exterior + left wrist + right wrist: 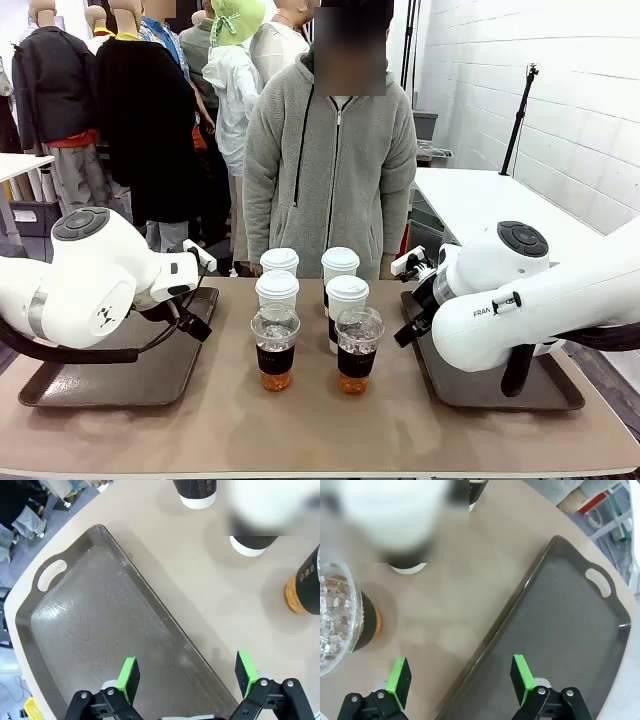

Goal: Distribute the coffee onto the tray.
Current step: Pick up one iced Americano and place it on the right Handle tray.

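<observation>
Standing together at the middle of the tan worktop (200, 430), six black-sleeved cups form two columns of three. Four white paper cups with white lids (277, 290) are at the back, and two clear plastic dome-lidded cups (275, 345) are nearest the robot, with amber liquid showing below their sleeves. None of them sits on a tray. A dark brown handled tray (110, 385) lies flat to the left of the cups under the left arm, and a second dark tray (480, 395) lies to their right under the right arm. In the left wrist view the left jaws are spread wide above that tray's inner edge, one of the green pads (129, 677) over the tray's scuffed, glossy floor and the other over the worktop, holding nothing. The right jaws are equally wide and hold nothing, straddling the second tray's edge with one green pad (522, 672) above it and the other above the worktop near a clear cup.
</observation>
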